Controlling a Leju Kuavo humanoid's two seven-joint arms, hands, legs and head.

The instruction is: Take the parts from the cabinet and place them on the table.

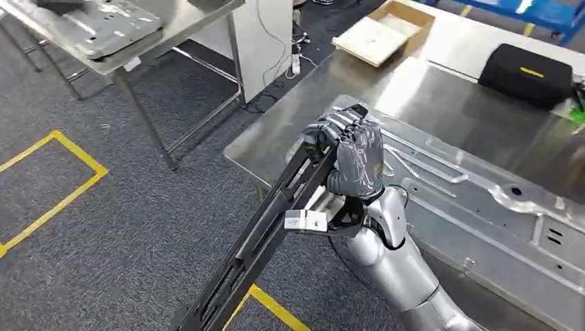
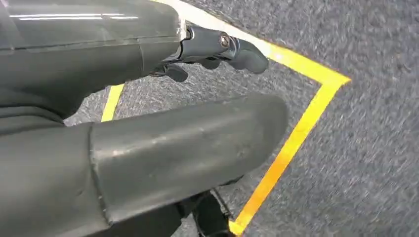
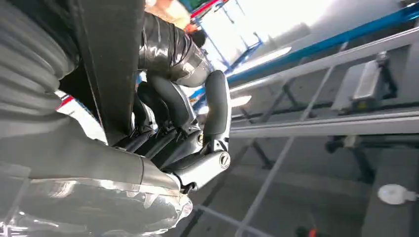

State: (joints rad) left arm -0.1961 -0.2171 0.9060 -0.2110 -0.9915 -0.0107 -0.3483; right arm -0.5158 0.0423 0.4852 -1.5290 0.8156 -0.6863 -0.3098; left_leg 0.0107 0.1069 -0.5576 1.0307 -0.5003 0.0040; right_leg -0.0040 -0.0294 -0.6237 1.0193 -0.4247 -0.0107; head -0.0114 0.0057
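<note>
A long black rail part slants from the lower left up to the near corner of the steel table. My right hand grips its upper end just above the table's edge; a white label sits just below the hand. In the right wrist view the fingers curl round the black rail part. A large stamped sheet-metal part lies flat on the table beside that hand. My left hand hangs over the carpet with its fingers apart and nothing in it.
A black case and an open cardboard box sit at the table's far side. A second steel table with a metal panel stands at the upper left. Yellow floor tape marks the grey carpet.
</note>
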